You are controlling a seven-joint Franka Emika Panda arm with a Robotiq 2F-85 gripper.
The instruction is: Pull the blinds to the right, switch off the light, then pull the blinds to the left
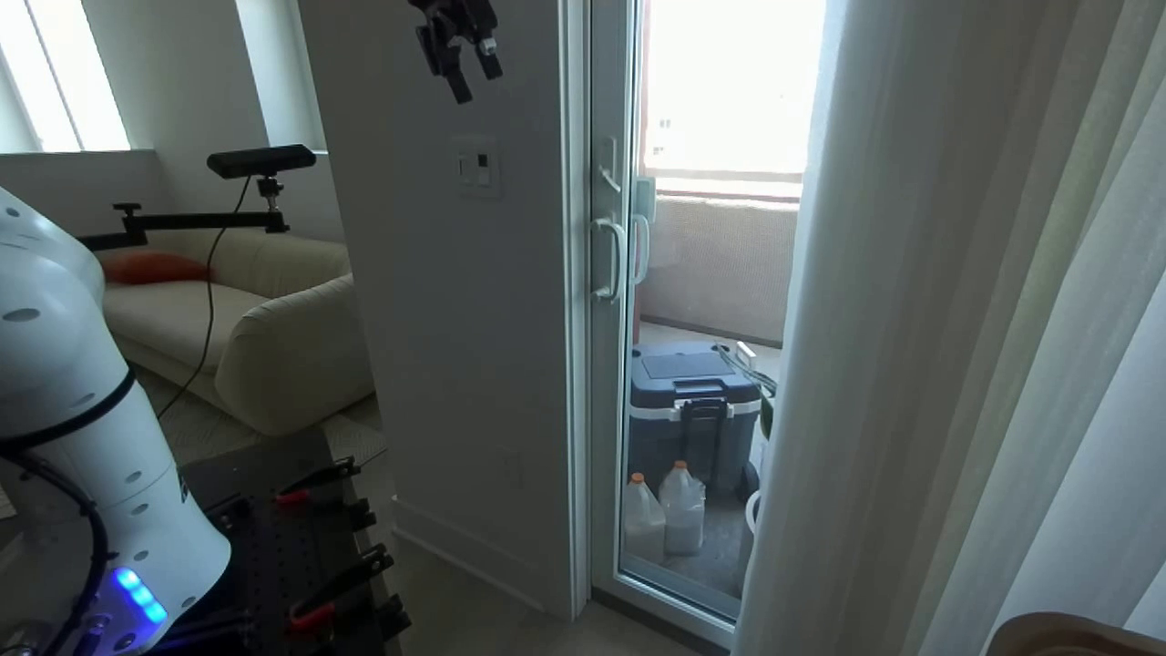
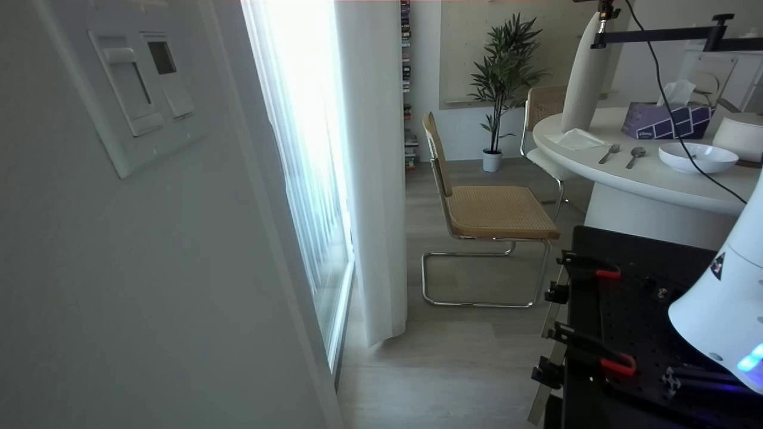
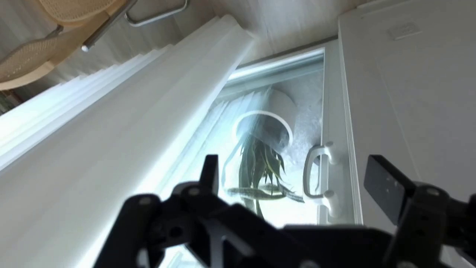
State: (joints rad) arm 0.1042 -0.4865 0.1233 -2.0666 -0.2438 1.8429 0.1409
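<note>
A: Where are the blinds (image 1: pixel 947 328)?

B: Hours being read about each view's centre, at three o'clock in an exterior view and at nine in the wrist view. They form one white curtain of vertical pleats, hanging in front of part of the white-framed glass door (image 1: pixel 612 401).

A: And the switch plate (image 1: pixel 476 167)?

B: At eleven o'clock in an exterior view, set on a smooth grey wall (image 1: pixel 465 346); it bears two controls, side by side.

A: The gripper (image 1: pixel 476 80)?

B: In an exterior view, toward twelve from that plate; how near, I cannot tell. It is wide: the wrist view shows two fingers (image 3: pixel 385 186) well apart.

A: The surface and the room?

B: A black, perforated work table (image 1: pixel 264 538), at eight o'clock, carries one white robot arm (image 1: pixel 73 364) and two clamps (image 1: pixel 328 476) with red parts. At nine stands one cream sofa (image 1: pixel 301 355) with one orange cushion (image 1: pixel 155 267). The floor (image 2: pixel 453 369) is pale and plank-like.

A: Other counts?

B: Beyond the glass, one cooler (image 1: pixel 692 396) and two orange-capped jugs (image 1: pixel 683 519). Indoors, in an exterior view: one round table (image 2: pixel 626 180) at three o'clock, bearing among other things one bowl (image 2: pixel 676 161), one tissue box (image 2: pixel 647 125), one fork (image 2: pixel 609 153) and one spoon (image 2: pixel 636 155); two cane-backed chairs (image 2: pixel 503 208), at two and three; one potted plant (image 2: pixel 503 71), at one.
</note>
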